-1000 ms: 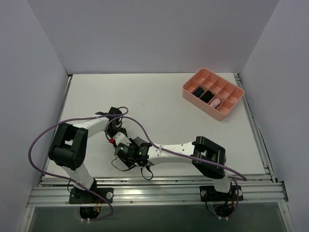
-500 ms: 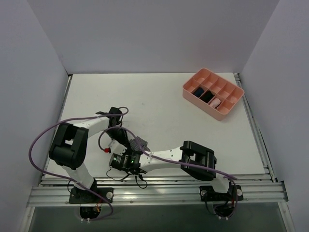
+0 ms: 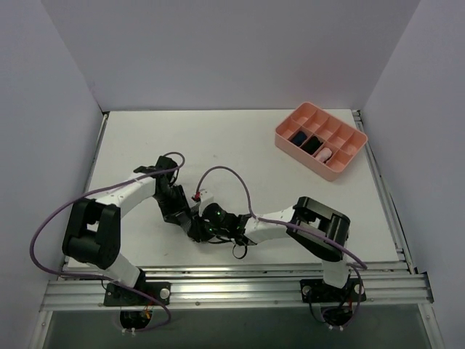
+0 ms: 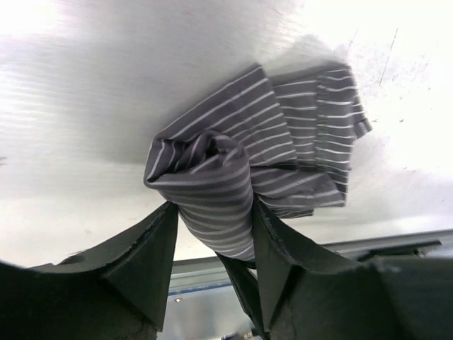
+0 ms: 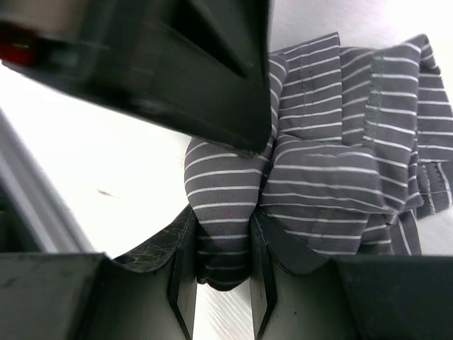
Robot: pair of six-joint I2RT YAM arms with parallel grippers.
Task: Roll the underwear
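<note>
The underwear (image 4: 297, 134) seems pinched by left claw (image 4: 212, 219) and right claw (image 5: 223, 227).

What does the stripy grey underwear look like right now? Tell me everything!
The underwear is soft dark grey cloth with thin white stripes. It is crumpled in a bunched heap on the white table, not yet a neat roll. Stitched seams show on some folds. The left gripper pinches one puffy fold, and the right gripper pinches a fold close beside it. No tag shows.
</note>
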